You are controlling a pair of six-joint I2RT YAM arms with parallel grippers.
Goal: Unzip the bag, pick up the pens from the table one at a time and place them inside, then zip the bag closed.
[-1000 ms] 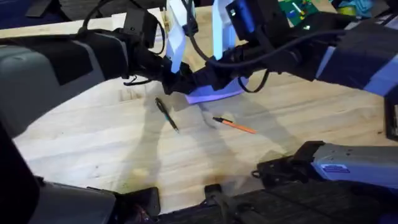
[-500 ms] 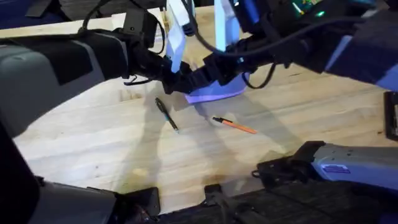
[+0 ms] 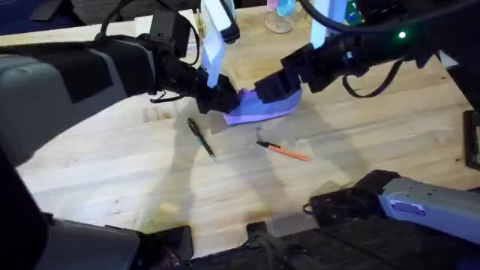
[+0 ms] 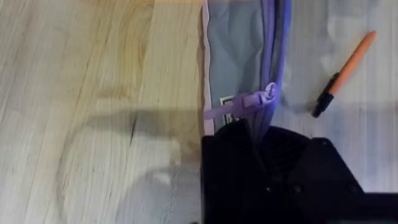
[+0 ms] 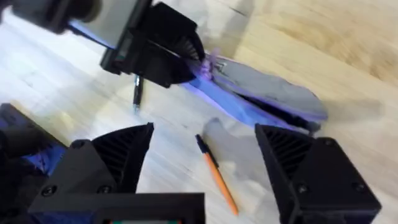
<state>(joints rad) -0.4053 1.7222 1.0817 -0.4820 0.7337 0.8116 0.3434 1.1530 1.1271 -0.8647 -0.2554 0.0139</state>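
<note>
Overhead view, our light-wood plank table [image 3: 352,142], lavender fabric pouch [image 3: 262,111] lying far of centre, our left gripper [image 3: 225,100] clamped on its left end, our right gripper [image 5: 202,163] spread apart above its right end, black pen [image 3: 201,139] and orange pen [image 3: 283,151] lying nearer on the wood

You'll find no readable text here; the small label on the lavender-purple fabric pouch [image 4: 227,101] is too blurred to make out.
</note>
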